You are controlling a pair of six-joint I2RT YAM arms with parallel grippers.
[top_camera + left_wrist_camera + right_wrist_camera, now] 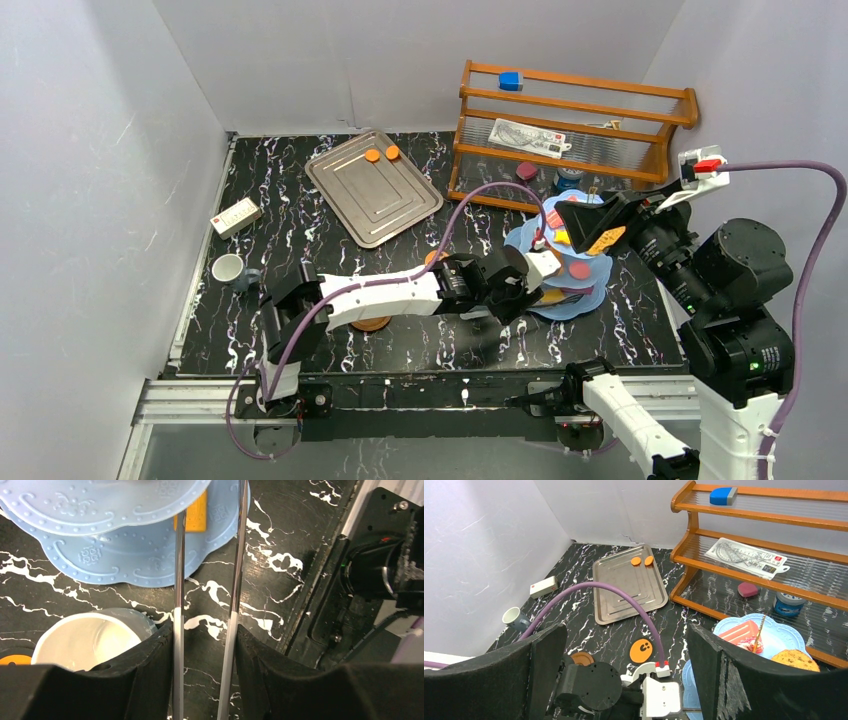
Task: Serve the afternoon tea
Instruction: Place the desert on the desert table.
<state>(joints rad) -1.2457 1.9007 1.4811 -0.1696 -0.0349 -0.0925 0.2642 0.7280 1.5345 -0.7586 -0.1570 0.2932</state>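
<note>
Metal tongs [178, 580]: tips over light-blue stand's bottom tier, left gripper [204, 636] clamping.

No legible text on anything here.

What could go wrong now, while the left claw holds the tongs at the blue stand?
1. The tongs, pinched in the left claw, reach the stand beside a yellow pastry; a push might tip it.
2. The mug stands close beside that claw and may be knocked.
3. The open right claw hangs over the stand, so the arms might collide.
</note>
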